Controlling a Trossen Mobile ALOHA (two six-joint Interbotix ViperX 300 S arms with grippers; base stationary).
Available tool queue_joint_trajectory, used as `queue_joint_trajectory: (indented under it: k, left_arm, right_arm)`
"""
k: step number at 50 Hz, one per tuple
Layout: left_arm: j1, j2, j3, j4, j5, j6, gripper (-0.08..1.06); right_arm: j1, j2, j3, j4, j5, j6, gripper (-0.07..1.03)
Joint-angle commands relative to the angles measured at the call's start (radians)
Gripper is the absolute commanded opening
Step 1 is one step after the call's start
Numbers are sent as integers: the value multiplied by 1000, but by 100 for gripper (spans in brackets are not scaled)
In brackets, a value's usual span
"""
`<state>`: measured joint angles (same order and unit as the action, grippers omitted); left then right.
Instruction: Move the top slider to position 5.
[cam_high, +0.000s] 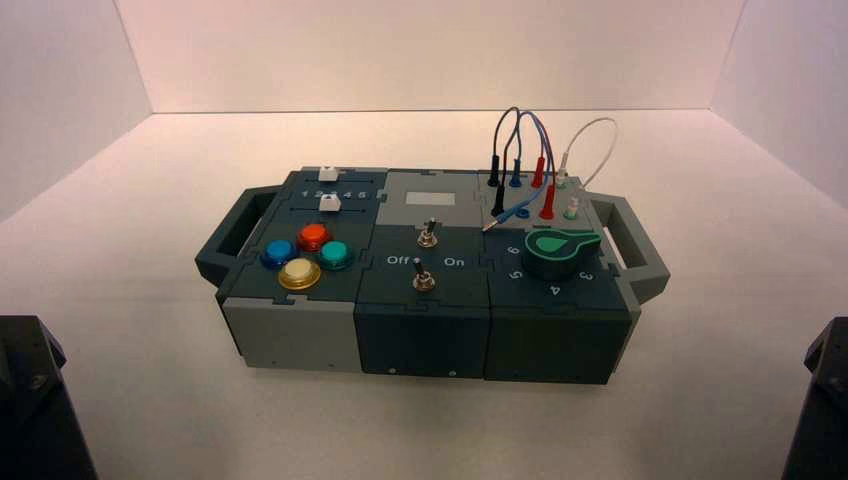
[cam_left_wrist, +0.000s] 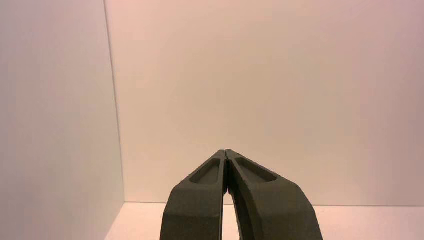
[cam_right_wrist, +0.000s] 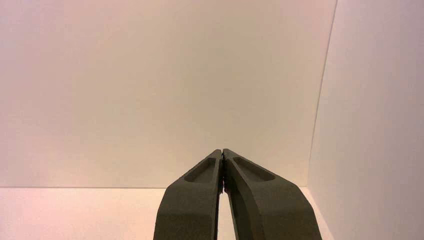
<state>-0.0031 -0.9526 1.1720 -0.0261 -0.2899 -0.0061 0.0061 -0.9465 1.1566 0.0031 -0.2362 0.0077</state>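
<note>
The box (cam_high: 300, 335) stands in the middle of the table in the high view. The top slider (cam_high: 327, 174) is a tiny white cube knob on a dark track at the box's far left corner. Its slightly bigger twin (cam_high: 329, 204) sits just nearer. A row of small white digits runs between them and ends in position 5 (cam_high: 361, 194). My left gripper (cam_left_wrist: 226, 151) is shut and empty, facing the back wall, far from the box. My right gripper (cam_right_wrist: 222, 150) is also shut and empty, facing the back wall. Neither wrist view shows the box.
Four round buttons (cam_high: 312, 237) sit nearer than the sliders. Two toggle switches (cam_high: 426, 236) stand mid-box, with a green rotary knob (cam_high: 556, 250) and plugged wires (cam_high: 520, 150) on the right. Handles (cam_high: 225, 240) stick out at both ends. The parked arms show at the lower corners (cam_high: 30, 400).
</note>
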Motion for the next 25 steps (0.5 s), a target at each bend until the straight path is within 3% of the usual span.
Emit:
queue_joint_trajectory:
  k: [1, 25]
  left_arm:
    - [2, 5, -28, 0, -6, 2, -3]
    - [2, -5, -25, 0, 0, 3, -3]
  right_arm:
    - [2, 5, -31, 2, -5, 3, -2]
    - [2, 6, -29, 2, -2, 3, -2]
